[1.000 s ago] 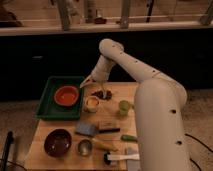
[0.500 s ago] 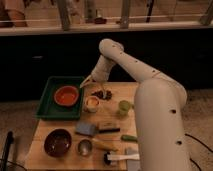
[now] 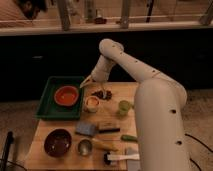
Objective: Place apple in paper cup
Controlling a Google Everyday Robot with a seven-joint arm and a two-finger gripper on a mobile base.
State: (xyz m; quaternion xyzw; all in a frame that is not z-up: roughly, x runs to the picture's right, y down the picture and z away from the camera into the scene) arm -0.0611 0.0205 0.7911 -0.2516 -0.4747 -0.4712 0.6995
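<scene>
Nothing shifted since half a second ago. Gripper [image 3: 103, 92] poised at 1 o'clock from paper cup [image 3: 91, 103], finger state impossible to tell. Apple [image 3: 91, 104] inside cup. Orange bowl [image 3: 66, 95] inside green tray [image 3: 50, 102].

Wooden table [image 3: 52, 125], seen from above.
- Gripper [image 3: 103, 92]: at the table's far edge, over a dark reddish-brown clump [image 3: 100, 93], just behind the paper cup.
- Paper cup [image 3: 91, 104]: small, white, upright, just right of the tray; the orange-yellow apple [image 3: 91, 102] shows in its mouth.
- Green tray [image 3: 47, 102]: left side, holding an orange bowl [image 3: 67, 95].
- Light green cup [image 3: 124, 107]: right of the paper cup.
- Dark bowl [image 3: 58, 142]: near left.
- Shiny metal cup [image 3: 84, 147]: beside the dark bowl.
- Grey sponge [image 3: 86, 129]: centre.
- White arm [image 3: 150, 95]: fills the right side.
</scene>
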